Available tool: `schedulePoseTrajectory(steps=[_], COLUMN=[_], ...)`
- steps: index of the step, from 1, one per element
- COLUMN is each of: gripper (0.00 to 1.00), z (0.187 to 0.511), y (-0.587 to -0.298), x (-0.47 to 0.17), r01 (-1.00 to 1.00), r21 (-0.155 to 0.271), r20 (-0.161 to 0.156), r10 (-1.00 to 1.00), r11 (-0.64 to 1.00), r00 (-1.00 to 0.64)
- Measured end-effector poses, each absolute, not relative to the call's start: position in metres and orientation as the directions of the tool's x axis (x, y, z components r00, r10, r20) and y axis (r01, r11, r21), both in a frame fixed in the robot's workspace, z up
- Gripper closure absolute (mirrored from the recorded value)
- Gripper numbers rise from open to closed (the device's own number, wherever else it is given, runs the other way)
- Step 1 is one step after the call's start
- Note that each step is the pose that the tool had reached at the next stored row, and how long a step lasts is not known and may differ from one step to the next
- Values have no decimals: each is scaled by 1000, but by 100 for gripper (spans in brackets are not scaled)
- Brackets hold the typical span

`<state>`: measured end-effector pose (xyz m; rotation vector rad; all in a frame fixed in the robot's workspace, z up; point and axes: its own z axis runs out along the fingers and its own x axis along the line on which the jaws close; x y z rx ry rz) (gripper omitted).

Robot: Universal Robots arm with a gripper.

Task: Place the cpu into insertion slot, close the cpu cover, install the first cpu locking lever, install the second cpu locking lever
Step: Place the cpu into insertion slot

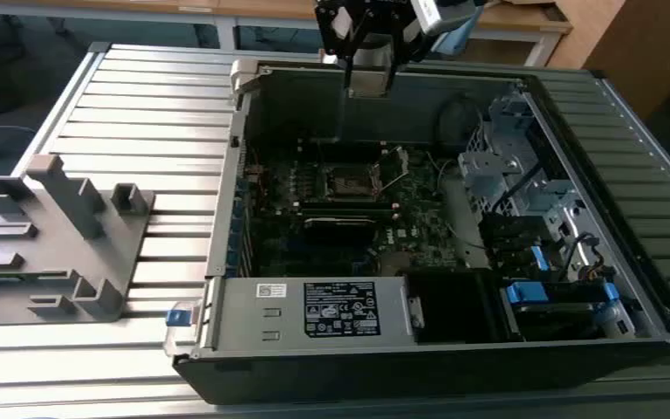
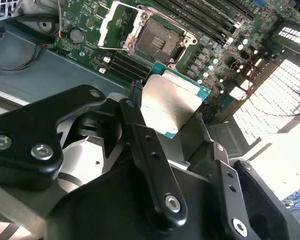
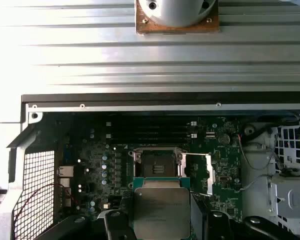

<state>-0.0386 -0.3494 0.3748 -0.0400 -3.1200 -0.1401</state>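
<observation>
Silver-grey cpu (image 2: 172, 102) hangs above the open case (image 1: 428, 349) | risk: any tilt or slip in the pinch could land it skewed on the bare insertion slot (image 2: 160, 40) and bend contacts | cpu cover (image 2: 117, 22) flipped open | jaws clamped on the chip's opposite edges, chip between their tips

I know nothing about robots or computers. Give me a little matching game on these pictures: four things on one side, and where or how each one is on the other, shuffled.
Things:
1. cpu
2. insertion slot
3. cpu cover
4. grey plastic stand

States:
A. swung open, off the slot
B. on the table, outside the computer case
C. held by the gripper, above the motherboard
D. empty, its dark centre uncovered

Pairs: 1-C, 2-D, 3-A, 4-B
</observation>
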Motion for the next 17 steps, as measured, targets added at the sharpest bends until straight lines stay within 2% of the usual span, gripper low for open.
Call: schedulePoseTrajectory(steps=[17], gripper=[46], z=[375], y=[-349], x=[-39], r01=[26], r21=[89], r20=[19], r10=[25], r11=[996], r00=[-1000])
